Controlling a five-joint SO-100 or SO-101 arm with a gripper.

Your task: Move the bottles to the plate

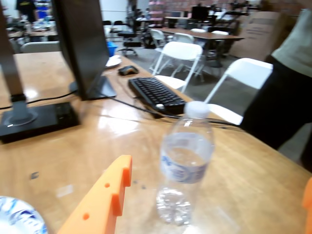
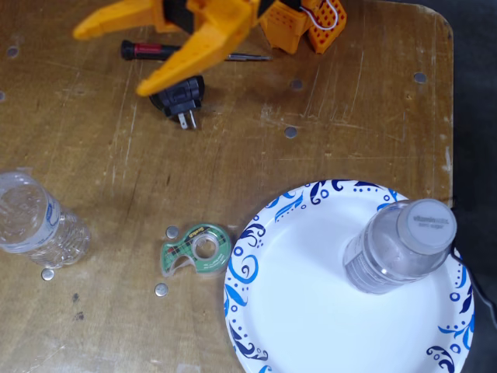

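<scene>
With one bottle (image 2: 400,247) already standing on the plate (image 2: 295,311), the empty, spread-open tool (image 2: 105,61) faced the second bottle (image 1: 185,168), which it next needed to straddle.

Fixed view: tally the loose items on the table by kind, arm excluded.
Water bottles: 2, one standing on the plate, one off it at the left edge
Paper plate: 1
Tape dispenser: 1
Screwdriver: 1
Black plug adapter: 1
Total: 6
</scene>
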